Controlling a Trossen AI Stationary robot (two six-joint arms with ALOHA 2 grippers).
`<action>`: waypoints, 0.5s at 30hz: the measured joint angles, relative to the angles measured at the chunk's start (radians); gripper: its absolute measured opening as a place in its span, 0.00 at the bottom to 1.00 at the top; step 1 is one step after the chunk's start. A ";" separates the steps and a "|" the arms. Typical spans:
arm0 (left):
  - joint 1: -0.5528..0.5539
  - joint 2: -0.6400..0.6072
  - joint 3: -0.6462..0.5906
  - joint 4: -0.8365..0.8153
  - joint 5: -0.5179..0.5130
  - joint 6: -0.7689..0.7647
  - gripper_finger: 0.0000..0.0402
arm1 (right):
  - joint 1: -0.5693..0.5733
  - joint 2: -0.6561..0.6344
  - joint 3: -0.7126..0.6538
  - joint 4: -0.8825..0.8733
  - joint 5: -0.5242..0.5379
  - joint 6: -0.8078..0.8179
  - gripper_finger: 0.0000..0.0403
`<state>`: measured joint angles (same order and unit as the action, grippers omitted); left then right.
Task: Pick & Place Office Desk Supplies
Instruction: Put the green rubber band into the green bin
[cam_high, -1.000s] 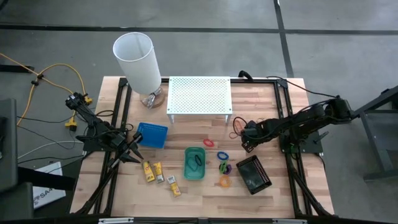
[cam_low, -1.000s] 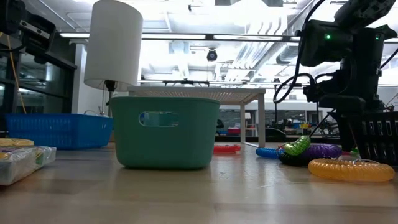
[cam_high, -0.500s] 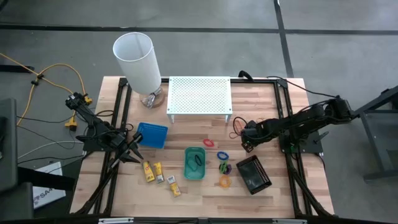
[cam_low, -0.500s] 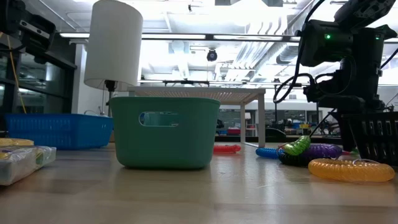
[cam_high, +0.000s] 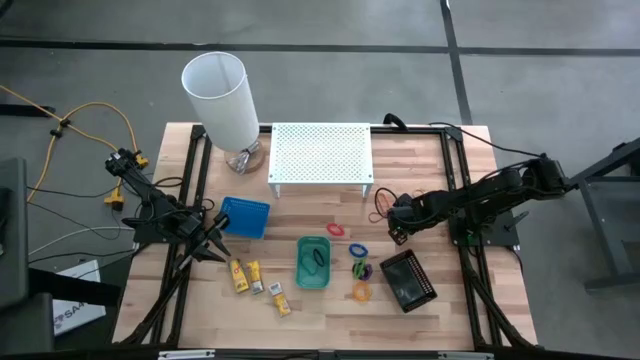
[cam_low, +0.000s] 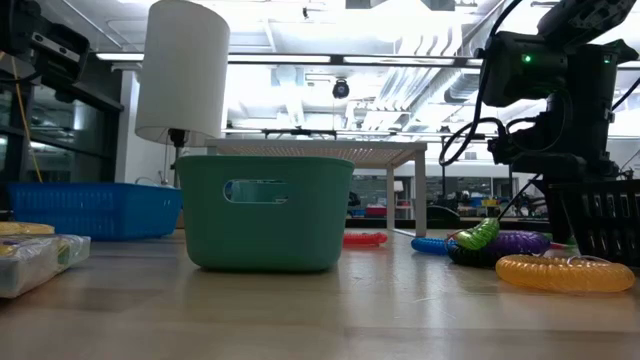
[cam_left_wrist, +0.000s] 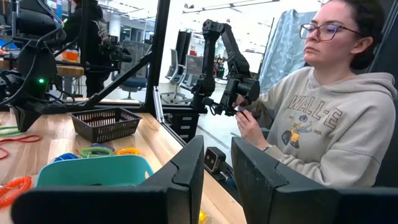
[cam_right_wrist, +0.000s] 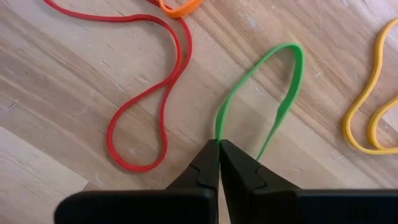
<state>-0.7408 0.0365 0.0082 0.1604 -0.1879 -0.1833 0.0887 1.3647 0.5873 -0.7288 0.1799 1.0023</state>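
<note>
My right jaws (cam_right_wrist: 219, 149) are clenched on one strand of the green band (cam_right_wrist: 273, 87), which lies flat on the counter (cam_high: 440, 175) near its right edge, beside a red band (cam_right_wrist: 149, 106) and yellow bands (cam_right_wrist: 367, 106). My left jaws (cam_high: 218, 246) wait part-open and empty by the left edge, just beside the blue tray (cam_high: 245, 216).

Green rubber band (cam_right_wrist: 261, 93) lies flat on wood, one end pinched.
</note>
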 joint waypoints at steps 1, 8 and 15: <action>0.000 0.000 0.000 0.000 0.000 0.000 0.20 | 0.000 0.000 0.000 0.000 0.000 0.000 0.01; 0.000 0.000 0.000 0.000 0.000 0.000 0.20 | 0.001 -0.046 0.000 0.004 0.003 -0.005 0.01; 0.000 0.000 0.000 0.000 0.000 0.000 0.20 | 0.001 -0.192 0.000 0.015 -0.008 -0.055 0.01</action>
<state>-0.7410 0.0367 0.0082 0.1604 -0.1879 -0.1833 0.0898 1.1730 0.5877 -0.7140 0.1716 0.9472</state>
